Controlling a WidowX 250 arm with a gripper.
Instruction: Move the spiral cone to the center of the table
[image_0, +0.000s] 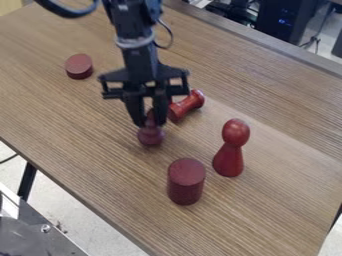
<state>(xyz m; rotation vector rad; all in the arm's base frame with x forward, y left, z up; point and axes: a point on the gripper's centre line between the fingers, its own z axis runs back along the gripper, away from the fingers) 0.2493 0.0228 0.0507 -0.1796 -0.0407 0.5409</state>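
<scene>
The black gripper (150, 120) hangs down left of the middle of the camera view, its two fingers shut on the narrow upper part of a dark red, rounded piece, which I take for the spiral cone (151, 136). The wider lower part of this cone shows just below the fingertips, and its top is partly hidden between them. It looks upright, at or very near the wooden table (87, 130); whether it touches the surface I cannot tell.
A red spool-shaped piece (186, 105) lies close to the gripper's right. Lower right stand a red cylinder (186, 182) and a red pawn-like figure (230, 150). A short red disc (79, 66) sits at the upper left. The table's near edge runs diagonally along the lower left.
</scene>
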